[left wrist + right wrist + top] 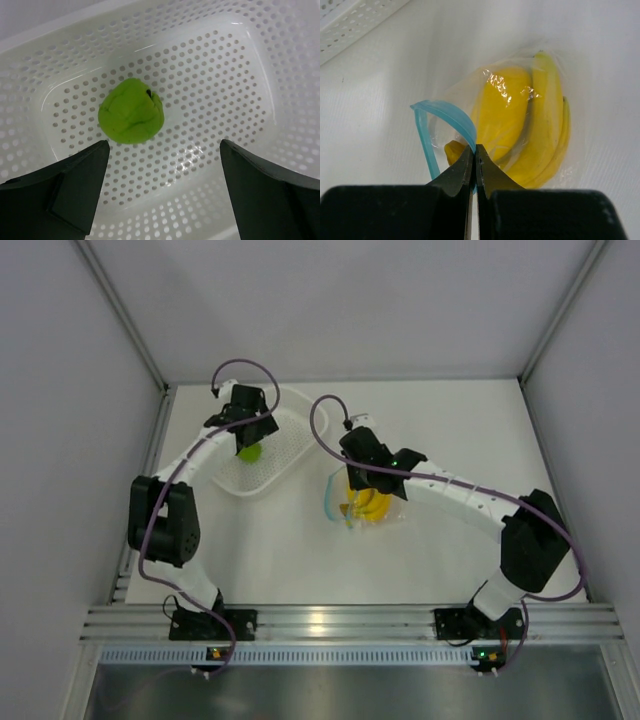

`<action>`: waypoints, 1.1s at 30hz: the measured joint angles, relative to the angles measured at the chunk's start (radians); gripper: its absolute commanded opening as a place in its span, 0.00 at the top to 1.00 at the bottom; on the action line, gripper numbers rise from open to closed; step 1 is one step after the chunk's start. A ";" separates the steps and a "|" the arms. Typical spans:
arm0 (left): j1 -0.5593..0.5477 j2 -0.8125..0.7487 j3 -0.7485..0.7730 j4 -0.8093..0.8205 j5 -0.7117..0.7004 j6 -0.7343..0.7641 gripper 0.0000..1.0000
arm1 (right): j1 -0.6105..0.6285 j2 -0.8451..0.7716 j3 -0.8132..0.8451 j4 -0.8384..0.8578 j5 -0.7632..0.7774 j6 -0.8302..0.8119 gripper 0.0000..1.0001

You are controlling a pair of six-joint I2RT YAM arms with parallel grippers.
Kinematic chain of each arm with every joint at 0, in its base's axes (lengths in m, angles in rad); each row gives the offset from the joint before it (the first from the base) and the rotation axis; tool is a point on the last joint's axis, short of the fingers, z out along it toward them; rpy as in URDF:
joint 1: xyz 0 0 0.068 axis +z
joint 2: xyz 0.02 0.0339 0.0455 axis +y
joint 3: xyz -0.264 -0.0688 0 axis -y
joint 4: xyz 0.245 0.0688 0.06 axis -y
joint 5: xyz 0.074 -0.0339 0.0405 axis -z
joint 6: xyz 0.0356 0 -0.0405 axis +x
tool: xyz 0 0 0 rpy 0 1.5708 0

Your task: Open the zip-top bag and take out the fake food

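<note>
The clear zip-top bag [365,505] lies mid-table with its light blue zip strip [442,112] pulled open into a loop. Inside it are the yellow banana bunch [547,135] and the yellow-orange oval fruit [500,112]. My right gripper [475,148] is shut on the upper blue strip of the bag's mouth; it also shows in the top view [352,472]. The small green ball-like fruit [131,111] lies on the floor of the white perforated basket [285,430]. My left gripper [164,147] hangs open and empty just above the green fruit [249,452].
The white basket [260,65] stands at the back left, holding only the green fruit; its corner [350,22] shows in the right wrist view. White walls enclose the table on three sides. The arm bases stand along the near rail.
</note>
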 measured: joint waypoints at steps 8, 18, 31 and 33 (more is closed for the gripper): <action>-0.042 -0.319 -0.115 0.009 0.114 -0.013 0.18 | 0.000 -0.019 -0.022 0.012 -0.007 0.019 1.00; -0.288 -0.530 -0.308 0.059 0.194 -0.044 0.48 | 0.000 -0.076 -0.082 0.045 -0.010 0.051 1.00; -0.568 -0.523 -0.435 0.200 0.196 -0.136 0.63 | 0.000 -0.163 -0.148 0.076 -0.006 0.106 1.00; -0.583 -0.522 -0.477 0.248 0.205 -0.156 0.65 | 0.000 -0.170 -0.148 0.076 -0.006 0.114 1.00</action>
